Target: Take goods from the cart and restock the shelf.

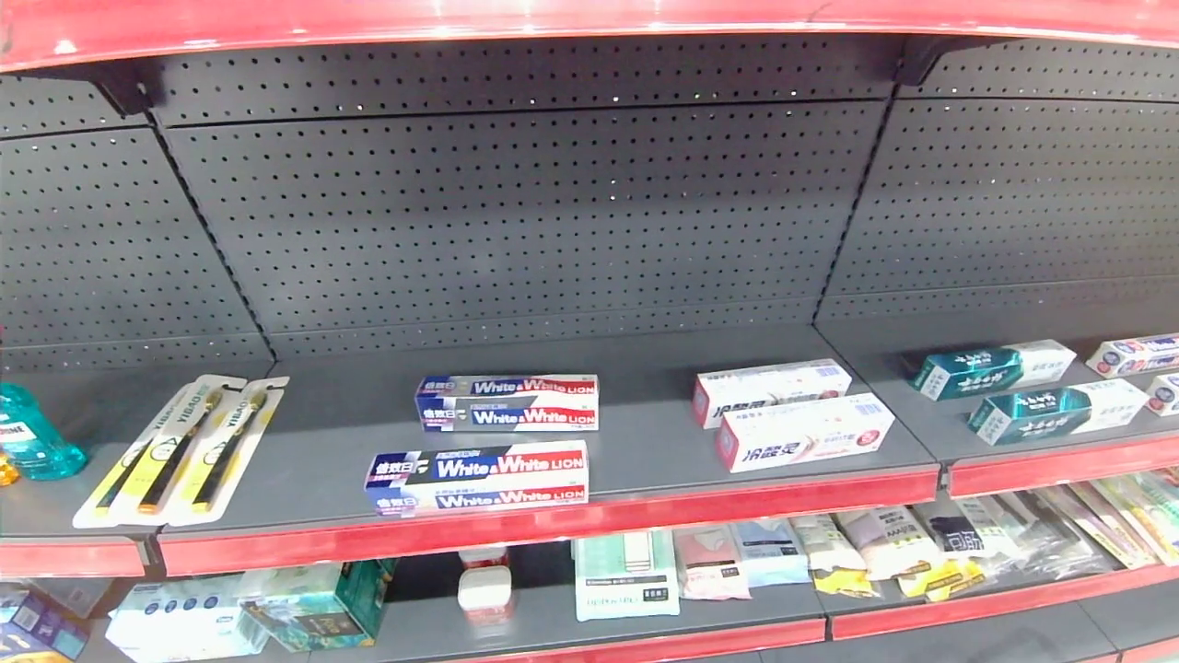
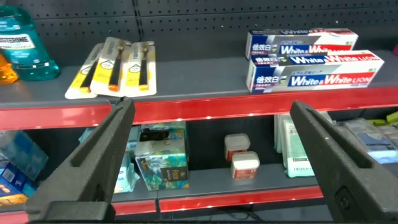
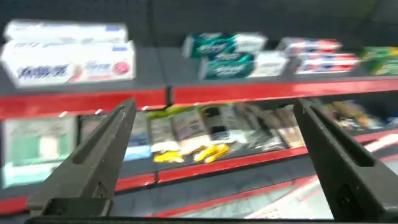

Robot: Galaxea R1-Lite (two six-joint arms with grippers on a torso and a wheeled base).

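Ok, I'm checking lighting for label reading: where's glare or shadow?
Head view: glare spots on the top red edge, lower shelf in shade. Left wrist view: glints on the red lip. Right wrist view: glints on its red lip too.

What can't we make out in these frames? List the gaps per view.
- Head view: the mouthwash bottle is cut off by the left edge.
- Head view: the red-and-white boxes are cut off by the right edge.
- Head view: the tops of the lower-shelf packets are hidden behind the red shelf lip.
- Right wrist view: blurred, so the print on the white toothpaste boxes is illegible.
- Left wrist view: the fingers cover lower-shelf goods.
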